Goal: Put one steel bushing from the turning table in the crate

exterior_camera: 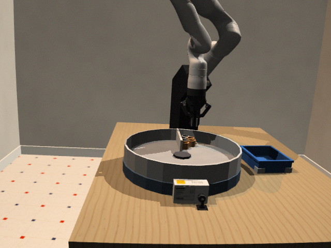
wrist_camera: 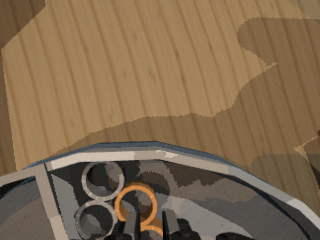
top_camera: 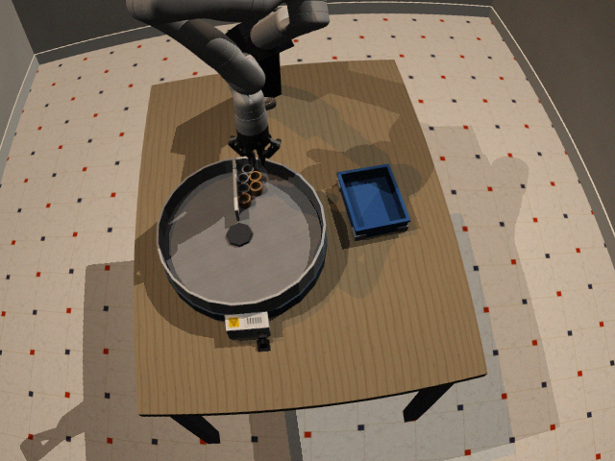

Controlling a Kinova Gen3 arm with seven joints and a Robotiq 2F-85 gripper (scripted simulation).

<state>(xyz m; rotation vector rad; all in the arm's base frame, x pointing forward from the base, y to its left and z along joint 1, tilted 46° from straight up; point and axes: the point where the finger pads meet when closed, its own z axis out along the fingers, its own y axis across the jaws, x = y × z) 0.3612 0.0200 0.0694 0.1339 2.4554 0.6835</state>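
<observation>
Top view looked steeply down on the round grey turning table [top_camera: 198,292]; exterior faced it level, nearer; wrist closest, above its rim.

A wooden worktop [top_camera: 307,357] with lengthwise grain stands on dark legs [top_camera: 427,399] in a plain room. The floor [top_camera: 546,208] is laid with cream tiles marked by small red and blue squares at the corners. Grey walls [exterior_camera: 93,66] rise behind, with a pale skirting board [exterior_camera: 61,150] along their foot; the side wall [exterior_camera: 318,88] on the right looks beige. Light from several sides throws overlapping soft shadows across the worktop and the floor.
</observation>
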